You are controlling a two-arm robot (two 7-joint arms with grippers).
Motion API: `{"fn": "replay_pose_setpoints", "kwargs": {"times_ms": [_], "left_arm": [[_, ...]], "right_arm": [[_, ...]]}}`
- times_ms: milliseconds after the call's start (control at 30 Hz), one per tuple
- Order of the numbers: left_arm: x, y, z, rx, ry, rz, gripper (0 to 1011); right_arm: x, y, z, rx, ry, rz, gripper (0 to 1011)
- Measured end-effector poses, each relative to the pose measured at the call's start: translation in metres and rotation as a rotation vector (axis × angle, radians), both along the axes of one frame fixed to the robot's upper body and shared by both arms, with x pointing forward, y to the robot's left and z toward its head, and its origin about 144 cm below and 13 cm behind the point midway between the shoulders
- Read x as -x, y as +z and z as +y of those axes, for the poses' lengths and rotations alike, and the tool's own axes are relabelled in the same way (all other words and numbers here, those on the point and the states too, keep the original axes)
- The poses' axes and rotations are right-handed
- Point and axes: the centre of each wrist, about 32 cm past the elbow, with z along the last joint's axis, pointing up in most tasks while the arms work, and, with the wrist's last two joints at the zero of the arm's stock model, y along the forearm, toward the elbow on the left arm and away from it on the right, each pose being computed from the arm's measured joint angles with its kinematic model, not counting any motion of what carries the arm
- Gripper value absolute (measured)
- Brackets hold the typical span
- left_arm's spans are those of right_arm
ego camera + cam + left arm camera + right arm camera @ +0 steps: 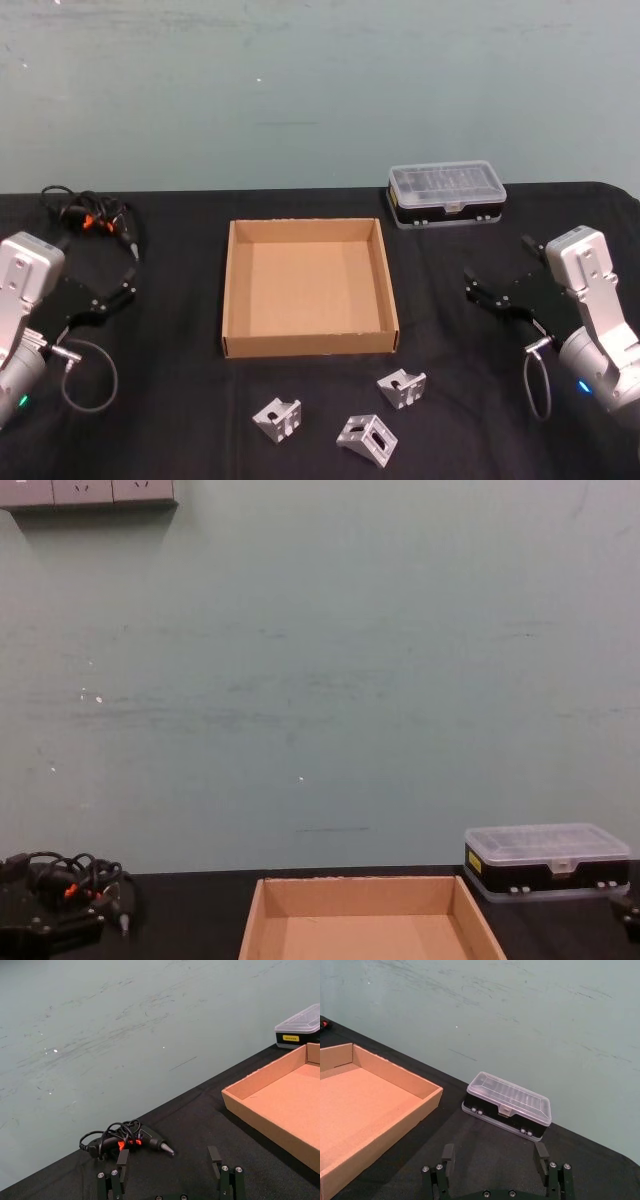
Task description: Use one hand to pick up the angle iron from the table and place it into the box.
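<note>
Three silver angle irons lay on the black desk (170,420) near its front edge, none of them in the box (310,346). The left angle iron (277,418) sat just in front of the box's near wall. The right angle iron (401,388) sat by the box's near right corner. The nearest angle iron (366,439) lay between those two and closer to the robot. All three were apart from one another.

The tan cardboard box stood in the middle of the desk. The left hand (168,1153) hovered over the desk well left of the box, fingers spread wide and gripping nothing. The right hand (494,1151) hovered well right of the box, likewise spread and gripping nothing.

A black case with a clear lid (447,193) stood at the far right, beyond the box's far right corner. A corded tool with coiled cable (95,215) lay at the far left
</note>
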Motion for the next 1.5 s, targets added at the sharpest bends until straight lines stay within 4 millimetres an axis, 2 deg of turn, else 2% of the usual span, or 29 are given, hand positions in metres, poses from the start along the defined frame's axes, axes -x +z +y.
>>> {"fn": "replay_pose_setpoints", "kwargs": {"times_ms": [767, 1033, 1200, 1500], "left_arm": [[0.0, 0.0, 0.0, 0.0, 0.0, 0.0, 1000], [0.0, 0.0, 0.0, 0.0, 0.0, 0.0, 1000], [0.0, 0.0, 0.0, 0.0, 0.0, 0.0, 1000], [0.0, 0.0, 0.0, 0.0, 0.0, 0.0, 1000]], "right_arm": [[0.005, 0.003, -0.005, -0.048, 0.037, -0.013, 1000], [0.016, 0.016, -0.006, -0.149, 0.141, 0.009, 1000], [0.029, 0.024, 0.001, -0.231, 0.278, 0.095, 1000], [0.041, 0.029, 0.011, -0.263, 0.432, 0.227, 1000]]}}
